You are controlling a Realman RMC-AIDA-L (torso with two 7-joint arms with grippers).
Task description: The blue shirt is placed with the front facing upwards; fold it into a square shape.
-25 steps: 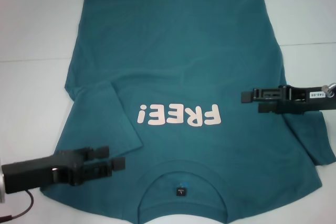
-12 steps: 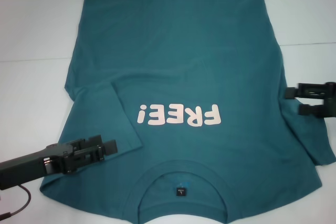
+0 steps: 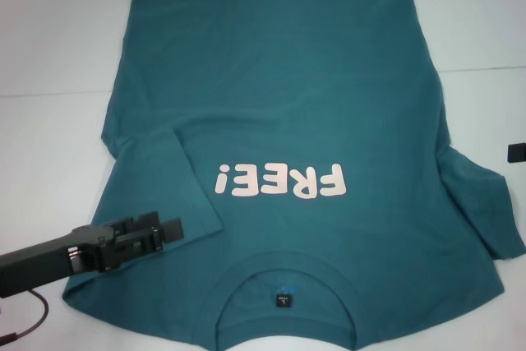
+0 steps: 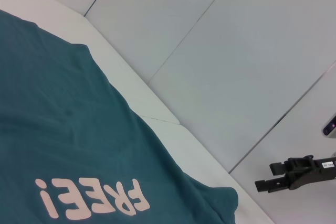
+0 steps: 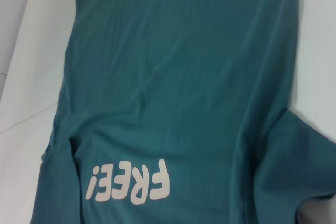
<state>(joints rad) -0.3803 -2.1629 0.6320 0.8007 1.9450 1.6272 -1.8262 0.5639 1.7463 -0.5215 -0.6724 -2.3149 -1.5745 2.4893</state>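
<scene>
The blue shirt [image 3: 279, 88] lies spread front up on the white table, collar and dark neck label [image 3: 282, 299] nearest me, with pale "FREE!" lettering [image 3: 279, 181] on the chest. Its sleeve on my left is folded inward onto the body [image 3: 185, 187]. The other sleeve [image 3: 485, 207] lies loosely outward, a little rumpled. My left gripper [image 3: 167, 224] hovers over the shirt's near left shoulder, open and holding nothing. My right gripper [image 4: 265, 177] is off the shirt to the right, open and empty; only a black tip [image 3: 516, 152] shows at the head view's edge.
White table [image 3: 49, 47] surrounds the shirt on the left, far and right sides, crossed by a faint seam line. A dark cable [image 3: 29, 326] trails under my left arm at the near left corner.
My right gripper has drawn back to the right, off the shirt and almost out of the head view. My left gripper pulled slightly left and away from me, then stayed still.
</scene>
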